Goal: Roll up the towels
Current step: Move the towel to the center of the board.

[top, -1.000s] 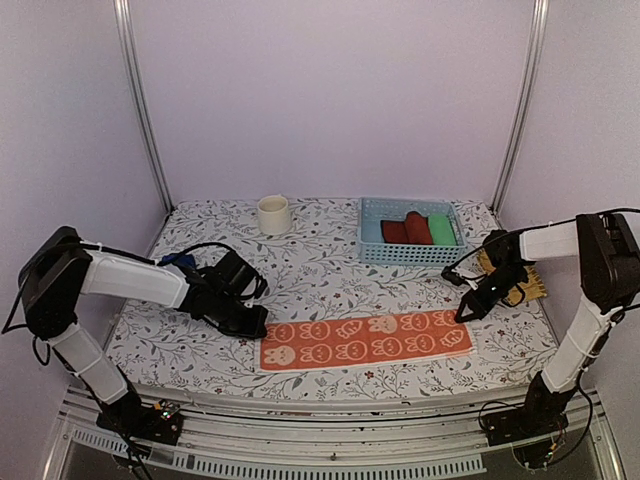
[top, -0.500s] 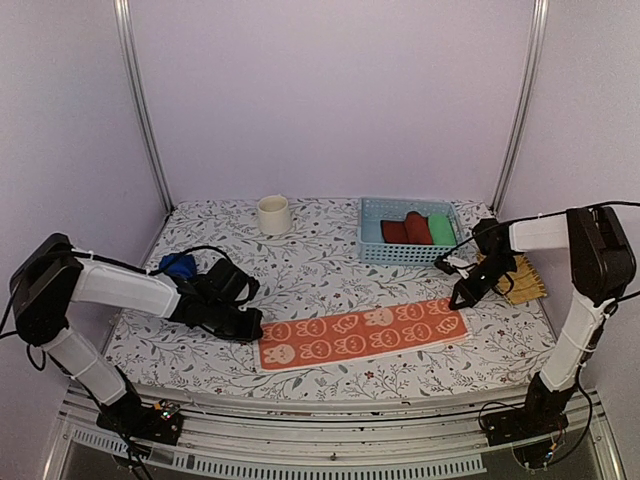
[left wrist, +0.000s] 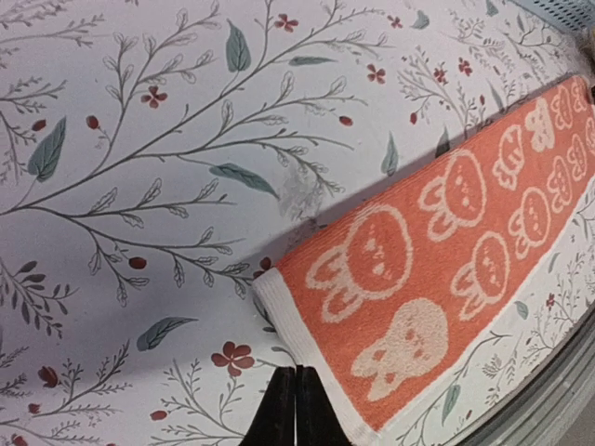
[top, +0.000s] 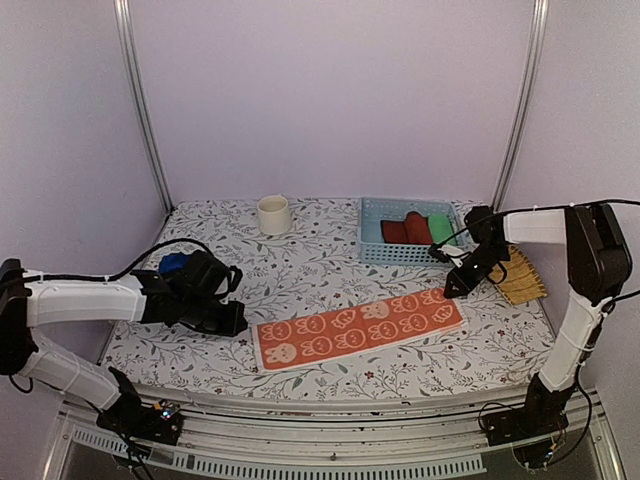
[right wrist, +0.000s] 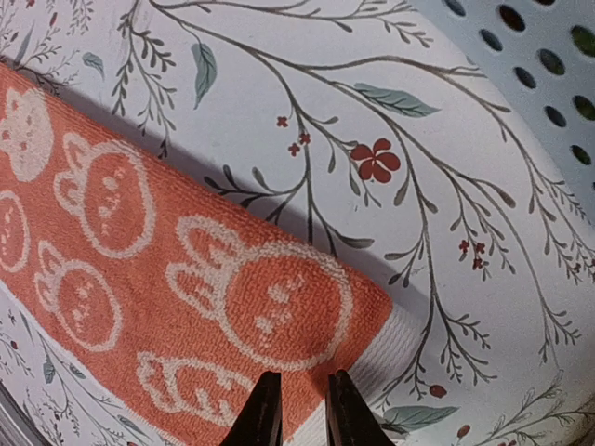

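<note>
blue towel (top: 175,265): it is seen as a blue bundle on the bench (top: 320,262) at the far left, partly covered by the left arm. Whether it is rolled cannot be told.
left claw (top: 231,322): it is held low over the bench and is closed, with the two fingers (left wrist: 284,409) pressed together. The tips are held above the bench, just left of the white hem on the left end of the orange towel.
cup (top: 273,214): a cream cup is stood upright at the back of the bench.
orange towel (top: 360,328): it is spread flat and unrolled on the front middle of the bench. It is laid slantwise, with white rabbit shapes printed on it.
basket (top: 410,255): a light blue basket is placed at the back right. The red rolls (top: 412,228) and a green roll (top: 441,228) are kept inside it.
right claw (top: 452,290): it is lowered to the far right corner of the orange towel. The fingers are parted only a little, with the flat hem seen between them.
yellow-brown object (top: 525,280): it is laid near the right edge, just behind the right claw.
</note>
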